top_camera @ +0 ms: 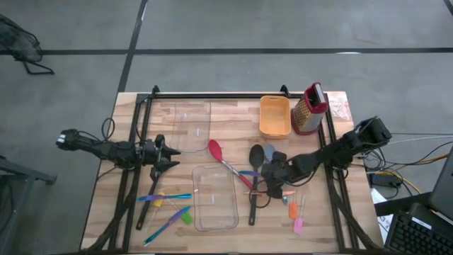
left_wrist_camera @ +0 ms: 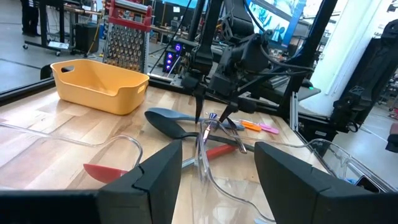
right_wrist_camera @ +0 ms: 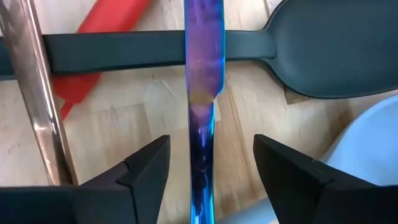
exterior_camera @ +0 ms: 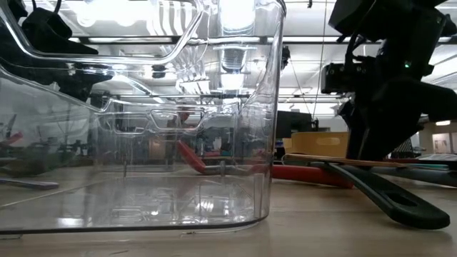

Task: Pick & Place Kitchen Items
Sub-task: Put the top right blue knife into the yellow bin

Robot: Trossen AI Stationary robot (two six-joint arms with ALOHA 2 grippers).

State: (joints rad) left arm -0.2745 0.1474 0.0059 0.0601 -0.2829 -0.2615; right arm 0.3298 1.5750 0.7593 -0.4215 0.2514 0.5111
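Observation:
My right gripper [top_camera: 265, 173] points steeply down over a pile of utensils at mid-table, open. In the right wrist view its fingers [right_wrist_camera: 146, 171] stand on either side of a thin blue-purple stick [right_wrist_camera: 202, 112] without touching it. The stick lies across the black spoon's handle [right_wrist_camera: 124, 53], beside the red spoon's handle [right_wrist_camera: 93, 37]. The red spoon [top_camera: 219, 157], black spoon [top_camera: 255, 156] and a light-blue spoon [left_wrist_camera: 168, 115] lie crossed on the table. My left gripper [top_camera: 168, 152] waits open and level at the left, empty.
A clear container [top_camera: 214, 198] lies near the pile and another [top_camera: 192, 120] farther back. A yellow bin [top_camera: 274, 115] and a red-topped grater [top_camera: 309, 110] stand at the far right. Sticks and a green chunk [top_camera: 186, 218] lie near left; orange and pink chunks [top_camera: 295, 216] near right.

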